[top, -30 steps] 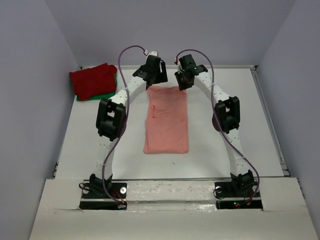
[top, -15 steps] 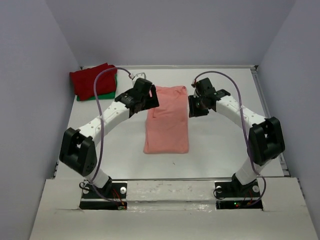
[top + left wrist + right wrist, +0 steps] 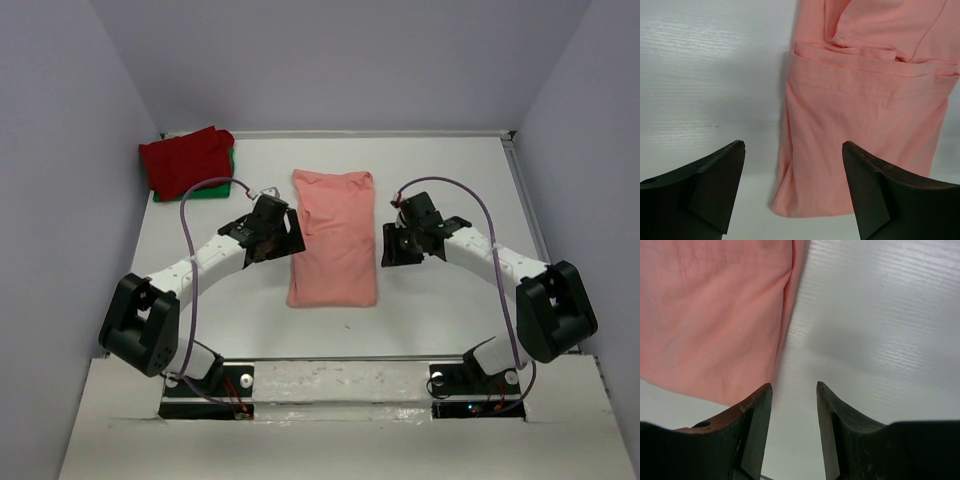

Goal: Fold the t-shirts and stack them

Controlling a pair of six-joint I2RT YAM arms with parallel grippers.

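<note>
– Top external: we see the salmon-pink t-shirt [image 3: 333, 238] lying flat in the middle of the counter [image 3: 460, 180], a long folded rectangle running from the far side toward the arm bases.

– Agreed. We find the left end effector [image 3: 288, 236] just beside its left edge and the right end effector [image 3: 390, 246] just beside its right edge, so the cloth lies between them.

– Is either one pinching it?

– We say no. In the left wrist view the left end effector [image 3: 793, 145] has its fingers [image 3: 715, 180] spread wide, with nothing gripped. Below them we see the shirt's left edge and one corner, and a hem line crossing the cloth higher up.

– And the right one?

– In the right wrist view the right end effector [image 3: 794, 385] stands parted as well, though narrower than the left, and bare counter shows through the gap. The shirt's edge runs just beside one finger [image 3: 747, 425]. No fingertip touches the counter or the cloth.

– Where do we place the other shirts?

– In the far left corner. The dark red t-shirt [image 3: 185, 160] sits on top of the green t-shirt [image 3: 212, 190], of which only a thin strip shows along the near and right sides. Both lie well apart from the end effectors.
</note>
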